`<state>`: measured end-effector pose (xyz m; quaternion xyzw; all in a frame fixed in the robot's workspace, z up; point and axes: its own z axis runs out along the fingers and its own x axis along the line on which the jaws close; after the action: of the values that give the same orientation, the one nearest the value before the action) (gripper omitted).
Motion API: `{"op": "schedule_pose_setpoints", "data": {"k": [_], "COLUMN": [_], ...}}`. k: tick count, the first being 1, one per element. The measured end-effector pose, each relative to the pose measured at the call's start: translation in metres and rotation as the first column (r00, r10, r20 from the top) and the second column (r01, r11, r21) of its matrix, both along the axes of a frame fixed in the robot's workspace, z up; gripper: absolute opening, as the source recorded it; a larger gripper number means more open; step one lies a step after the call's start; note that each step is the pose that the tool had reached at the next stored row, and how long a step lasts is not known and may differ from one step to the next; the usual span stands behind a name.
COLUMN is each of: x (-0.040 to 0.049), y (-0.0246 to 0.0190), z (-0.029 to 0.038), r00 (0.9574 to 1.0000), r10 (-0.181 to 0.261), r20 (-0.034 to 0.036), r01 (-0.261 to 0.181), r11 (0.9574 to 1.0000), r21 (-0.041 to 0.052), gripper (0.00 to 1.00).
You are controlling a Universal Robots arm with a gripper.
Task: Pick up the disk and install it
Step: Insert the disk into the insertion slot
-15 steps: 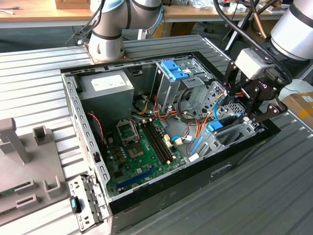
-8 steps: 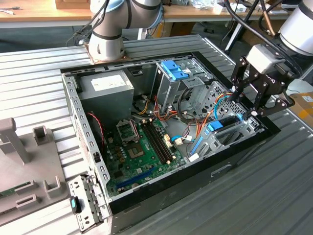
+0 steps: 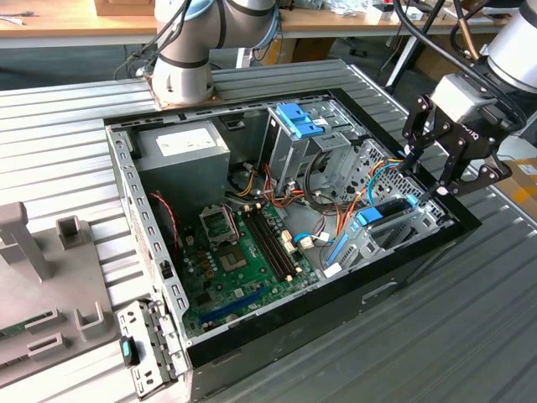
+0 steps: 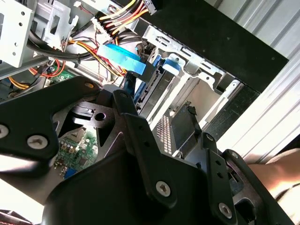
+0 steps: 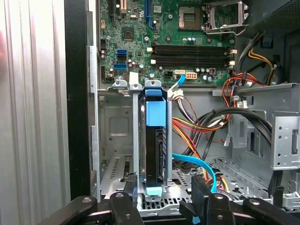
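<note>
Blue-railed, the dark disk (image 5: 154, 145) stands on edge in the drive cage (image 5: 112, 126) of the open computer case (image 5: 75, 93), long axis running straight from the pincer (image 5: 165, 187) toward the motherboard (image 5: 136, 28), the pincer spread with a finger either side of its near end, pinching nothing.

Little can be read. The white label (image 3: 186, 143) on the grey box (image 3: 180, 174), well apart from the gripper (image 3: 425, 179), is illegible.

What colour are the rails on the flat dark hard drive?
Bright blue on the disk, clearest in the first wrist view.
</note>
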<state>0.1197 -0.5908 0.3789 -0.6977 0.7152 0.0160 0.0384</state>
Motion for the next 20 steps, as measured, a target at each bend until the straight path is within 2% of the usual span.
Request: {"op": "schedule_pose_setpoints", "data": {"k": [10, 14, 18, 20], "x": [0.0000, 0.0000, 0.0018, 0.0055], "y": [0.0004, 0.0010, 0.0029, 0.0031], "z": [0.0000, 0.0000, 0.0000, 0.0000], "r00": [0.9999, 0.9986, 0.9908, 0.9897], "r10": [0.010, 0.052, 0.136, 0.143], "r20": [0.0000, 0.0000, 0.0001, 0.0000], "r01": [-0.010, -0.052, -0.136, -0.143], "r11": [0.9999, 0.9986, 0.9908, 0.9897], "r21": [0.0000, 0.0001, 0.0005, 0.0006], "gripper": [0.58, 0.58, 0.58, 0.58]}}
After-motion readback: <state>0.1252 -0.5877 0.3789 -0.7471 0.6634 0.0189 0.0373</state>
